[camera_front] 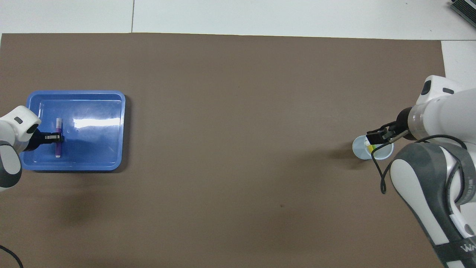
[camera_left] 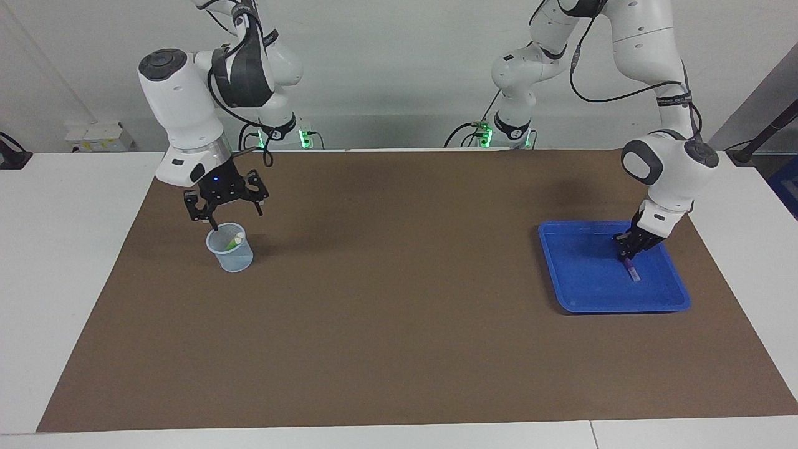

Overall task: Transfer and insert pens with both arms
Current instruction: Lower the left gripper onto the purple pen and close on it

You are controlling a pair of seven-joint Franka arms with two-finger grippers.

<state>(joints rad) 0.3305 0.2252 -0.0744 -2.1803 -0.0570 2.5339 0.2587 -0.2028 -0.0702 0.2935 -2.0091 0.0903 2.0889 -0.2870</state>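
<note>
The purple pen (camera_left: 629, 268) lay flat in the blue tray (camera_left: 580, 280), which sat on the brown mat (camera_left: 399, 299) of the tabletop at the left arm's end, and the left end effector (camera_left: 625, 254) was down on the pen's dark end with its fingers closed around it, the pale cap end pointing away from the robots. That low, steep pose suited a pinch on a slim pen lying on a flat floor, probably ahead of a lift out of the tray. Well apart from the tray, at the right arm's end of the mat, stood the clear cup (camera_left: 230, 251), with the green pen (camera_left: 233, 242) and the yellow pen (camera_front: 370, 147) leaning inside it, caps up. The right end effector (camera_left: 226, 214) was rising well above the cup's rim with its fingers spread wide and nothing between them, a stance that fitted a release into the cup. By that reckoning 2 of 3 pens were in and 1 was left.
</note>
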